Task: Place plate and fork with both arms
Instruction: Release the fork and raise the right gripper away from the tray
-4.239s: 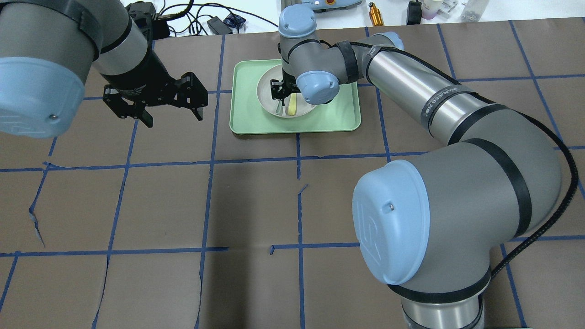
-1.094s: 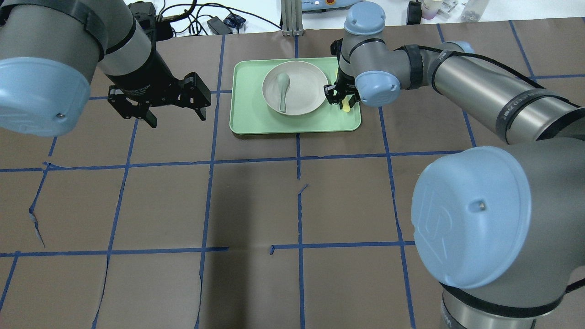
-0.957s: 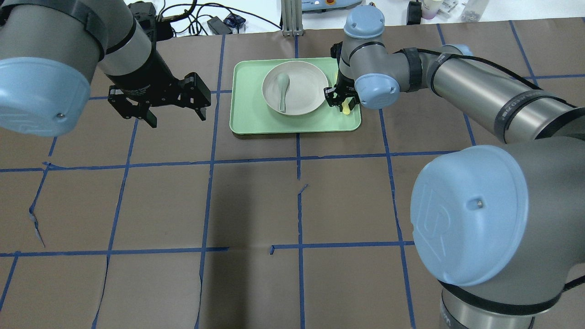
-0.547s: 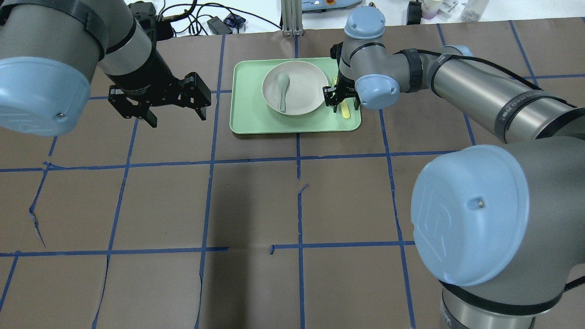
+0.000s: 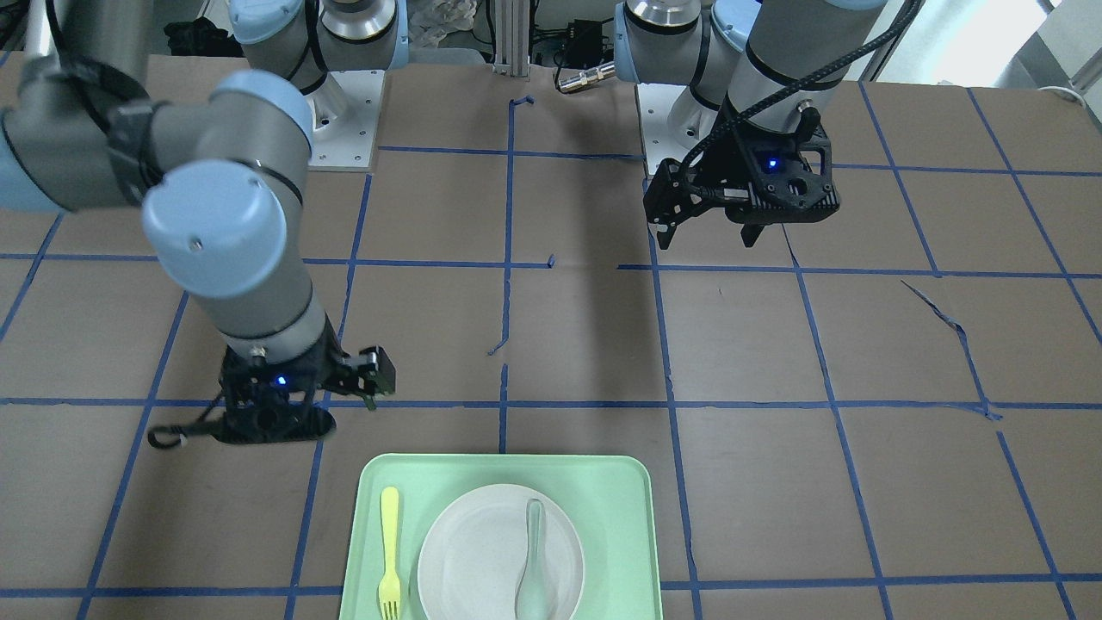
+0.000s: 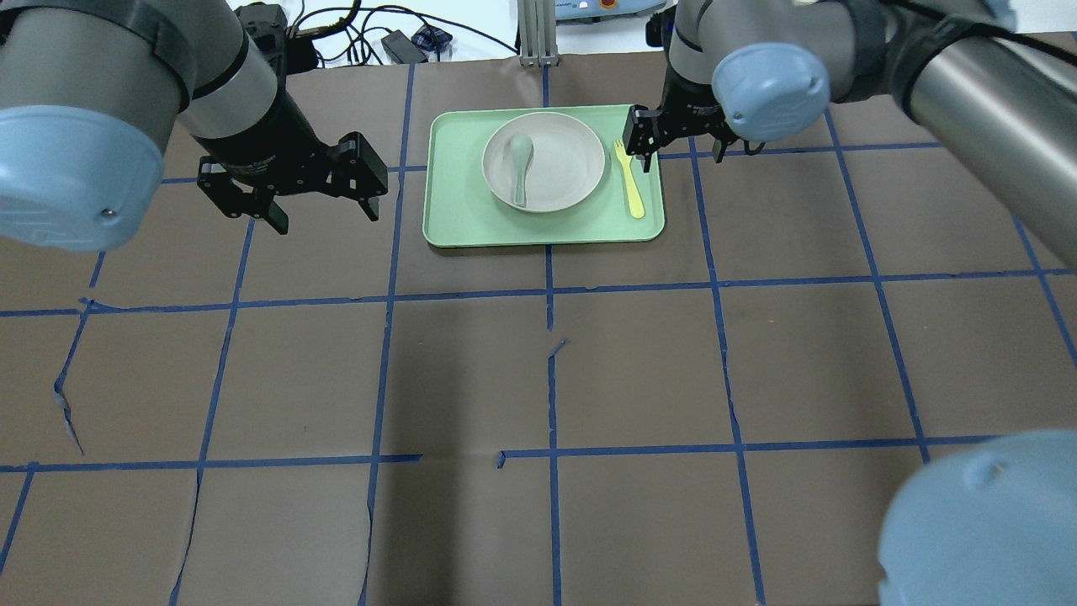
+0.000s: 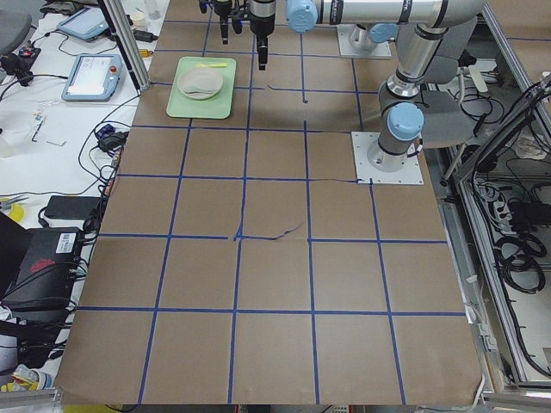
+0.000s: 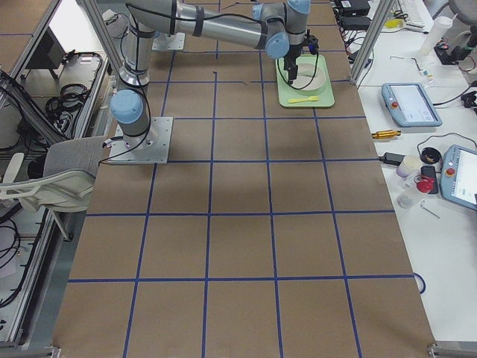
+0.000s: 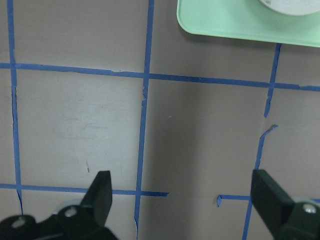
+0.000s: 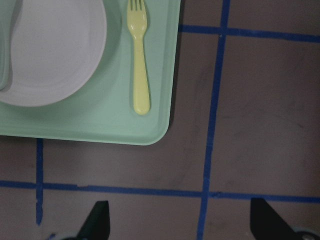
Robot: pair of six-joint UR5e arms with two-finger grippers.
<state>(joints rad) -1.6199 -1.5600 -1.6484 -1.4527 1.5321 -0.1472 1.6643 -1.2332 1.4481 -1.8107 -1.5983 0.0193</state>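
The white plate lies on the mint-green tray with a grey-green spoon in it. The pale-yellow fork lies flat on the tray just right of the plate, tines toward the far edge. It also shows in the right wrist view beside the plate. My right gripper is open and empty, raised above the tray's far right corner. My left gripper is open and empty, hovering over the table left of the tray. In the front view the fork lies left of the plate.
Brown paper with blue tape lines covers the table. Cables and small devices lie beyond the far edge. The left wrist view shows the tray's corner ahead of the open fingers.
My right gripper carried the fork from the plate to the tray's right side, let go of it, opened and rose away toward the far right. The left arm has not moved.
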